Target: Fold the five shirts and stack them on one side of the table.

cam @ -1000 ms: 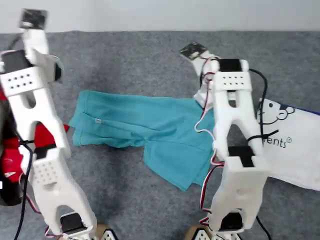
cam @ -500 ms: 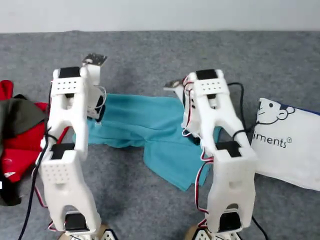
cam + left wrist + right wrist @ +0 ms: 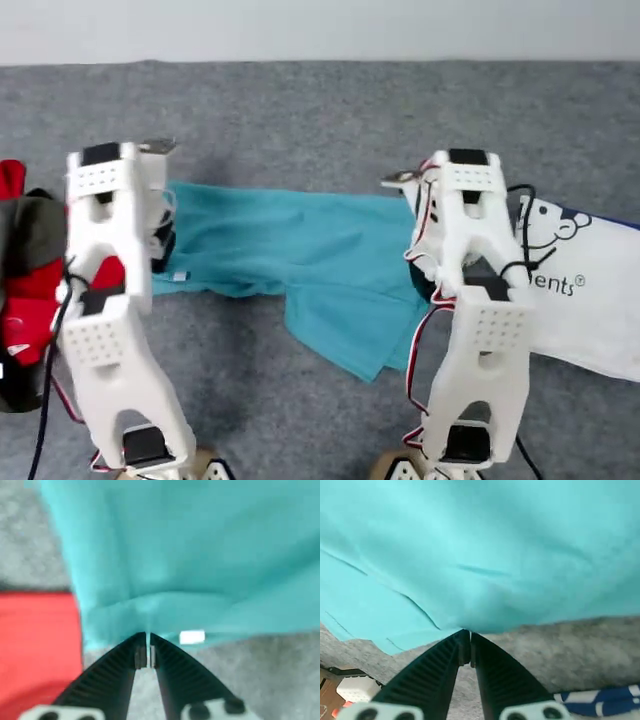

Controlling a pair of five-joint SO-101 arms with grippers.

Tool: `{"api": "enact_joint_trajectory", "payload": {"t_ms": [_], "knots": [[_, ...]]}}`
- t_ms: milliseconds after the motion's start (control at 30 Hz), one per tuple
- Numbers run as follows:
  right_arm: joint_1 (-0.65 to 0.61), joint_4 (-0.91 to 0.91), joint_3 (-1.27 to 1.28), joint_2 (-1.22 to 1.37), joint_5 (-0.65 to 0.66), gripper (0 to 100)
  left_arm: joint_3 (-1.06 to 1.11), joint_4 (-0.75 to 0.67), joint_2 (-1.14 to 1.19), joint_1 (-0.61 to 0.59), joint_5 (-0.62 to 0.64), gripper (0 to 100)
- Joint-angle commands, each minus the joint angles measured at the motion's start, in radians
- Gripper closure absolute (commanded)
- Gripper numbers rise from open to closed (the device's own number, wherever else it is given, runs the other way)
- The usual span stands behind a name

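Fingers of left gripper clamp teal shirt edge mid-frame, right gripper shut empty at shirt edge, prob. to stretch it flat.

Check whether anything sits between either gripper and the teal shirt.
Nothing visible does. The left gripper and the right gripper each sit closed right on the edge of the teal shirt, with only its cloth at the tips.

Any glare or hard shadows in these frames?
High view: even light, no glare, only soft shadows on the table. Left wrist view: flat light on the teal shirt. Right wrist view: soft darker shading on the shirt beside the right gripper.
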Motion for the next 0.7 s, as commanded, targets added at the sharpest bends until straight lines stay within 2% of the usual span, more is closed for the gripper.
{"api": "enact_joint_trajectory", "payload": {"t_ms": [0, 133, 233, 467, 667], "knots": [[0.030, 0.039, -0.008, -0.021, 0.018, 99.0, 0.120, 0.032, -0.215, 0.002, -0.051, 98], [-0.019, 0.053, 0.000, -0.104, 0.005, 99.0, 0.183, 0.031, -0.368, 0.008, -0.064, 98], [-0.101, 0.053, 0.000, -0.185, -0.025, 99.0, 0.177, 0.017, -0.420, 0.011, -0.061, 98], [-0.318, 0.048, 0.071, -0.226, -0.091, 99.0, 0.177, -0.031, -0.325, 0.058, -0.003, 98], [-0.315, -0.025, 0.158, -0.102, -0.100, 99.0, 0.177, -0.043, -0.287, 0.040, 0.044, 98]]}}
